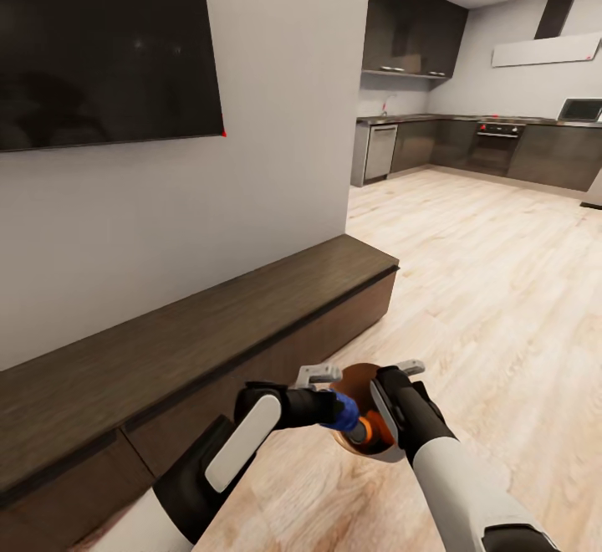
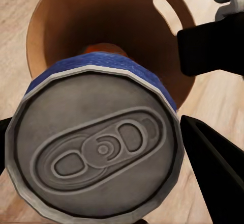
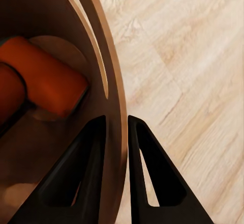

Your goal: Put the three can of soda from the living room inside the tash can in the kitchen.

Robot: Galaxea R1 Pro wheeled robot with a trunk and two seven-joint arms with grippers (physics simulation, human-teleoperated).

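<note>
L tool [image 1: 334, 408] clamps blue can [image 2: 96, 147], R tool [image 3: 116, 147] pinches bin wall [image 3: 114, 81]

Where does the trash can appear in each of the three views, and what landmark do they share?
Head view: the trash can sits low, right of centre, between the two arms, its brown inside partly hidden by the blue can.
Left wrist view: its tan inside lies behind the blue can.
Right wrist view: its wall is pinched by the right jaws, orange cans inside.
Shared landmark: the wood floor.
</note>
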